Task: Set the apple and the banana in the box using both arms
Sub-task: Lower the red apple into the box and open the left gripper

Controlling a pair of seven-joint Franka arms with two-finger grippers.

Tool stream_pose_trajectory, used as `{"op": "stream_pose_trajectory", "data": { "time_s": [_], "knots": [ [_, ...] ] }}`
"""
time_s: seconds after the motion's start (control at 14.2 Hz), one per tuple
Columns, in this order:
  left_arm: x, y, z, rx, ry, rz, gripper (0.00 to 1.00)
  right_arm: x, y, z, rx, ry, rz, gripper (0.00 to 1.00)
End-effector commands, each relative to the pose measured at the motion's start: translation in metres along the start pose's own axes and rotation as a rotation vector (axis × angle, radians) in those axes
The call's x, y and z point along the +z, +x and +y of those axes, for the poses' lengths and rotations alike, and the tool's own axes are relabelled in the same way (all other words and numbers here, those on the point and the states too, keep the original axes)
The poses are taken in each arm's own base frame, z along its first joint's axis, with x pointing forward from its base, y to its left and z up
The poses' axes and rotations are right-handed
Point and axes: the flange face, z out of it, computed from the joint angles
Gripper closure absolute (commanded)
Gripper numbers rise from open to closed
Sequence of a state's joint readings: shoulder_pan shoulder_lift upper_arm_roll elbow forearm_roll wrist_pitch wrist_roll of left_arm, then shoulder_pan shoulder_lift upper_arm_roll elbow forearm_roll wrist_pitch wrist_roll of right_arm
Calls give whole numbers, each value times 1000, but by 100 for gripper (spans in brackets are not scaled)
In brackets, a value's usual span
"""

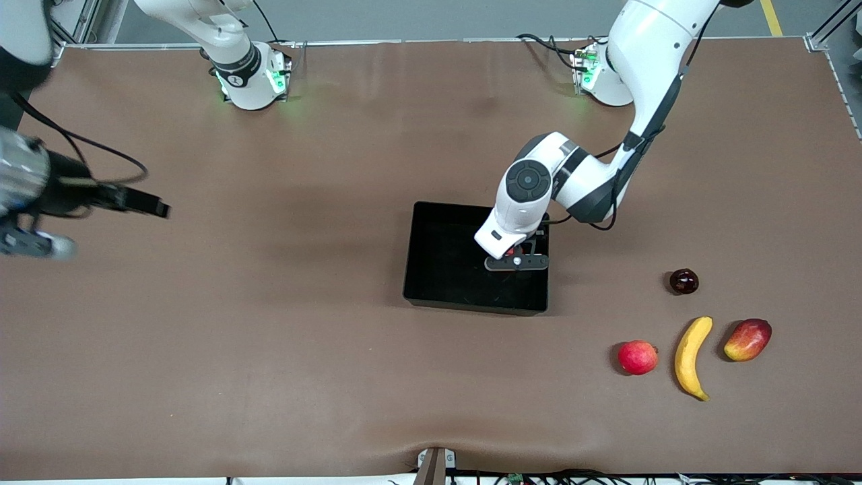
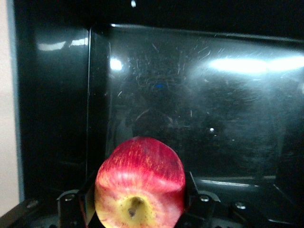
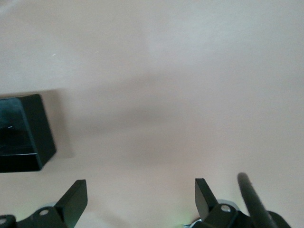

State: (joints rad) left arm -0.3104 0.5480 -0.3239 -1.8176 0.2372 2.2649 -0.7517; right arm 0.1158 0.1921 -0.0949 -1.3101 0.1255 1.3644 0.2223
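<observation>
Here the left gripper [image 1: 517, 261] is hanging inside the box [image 1: 444, 266], clamped on the apple [image 2: 140, 183] above the box's glossy black floor. The banana [image 1: 691, 357] is lying on the tabletop [image 1: 269, 337] toward the left arm's end from the box, between a pinkish-red fruit [image 1: 637, 357] and a mango [image 1: 747, 339]. The right gripper [image 3: 141, 199], fingers apart, is moving over bare tabletop near the right arm's end.

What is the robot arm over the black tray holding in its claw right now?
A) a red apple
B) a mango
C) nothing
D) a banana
A: the left wrist view shows the apple clamped in the left gripper over the box, while the banana lies on the table between the pinkish-red fruit and the mango.
</observation>
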Motion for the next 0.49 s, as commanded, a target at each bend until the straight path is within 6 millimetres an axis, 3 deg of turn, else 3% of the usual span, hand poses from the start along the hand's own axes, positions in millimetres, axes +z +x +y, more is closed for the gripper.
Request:
{"op": "stream_pose_trajectory", "data": {
  "time_s": [0.0, 0.14, 0.28, 0.42],
  "knots": [
    [24, -2, 7, -1, -6, 5, 100, -34, -43, 13, -24, -42, 75, 0],
    [37, -1, 5, -3, -1, -10, 100, -38, -63, 60, -89, -34, 65, 0],
    [49, 0, 0, -6, 11, -24, 95, -41, -76, 79, -140, -31, 49, 0],
    [48, 3, -2, -11, 10, -22, 0, -43, -83, 81, -156, -32, 41, 0]
  ]
}}
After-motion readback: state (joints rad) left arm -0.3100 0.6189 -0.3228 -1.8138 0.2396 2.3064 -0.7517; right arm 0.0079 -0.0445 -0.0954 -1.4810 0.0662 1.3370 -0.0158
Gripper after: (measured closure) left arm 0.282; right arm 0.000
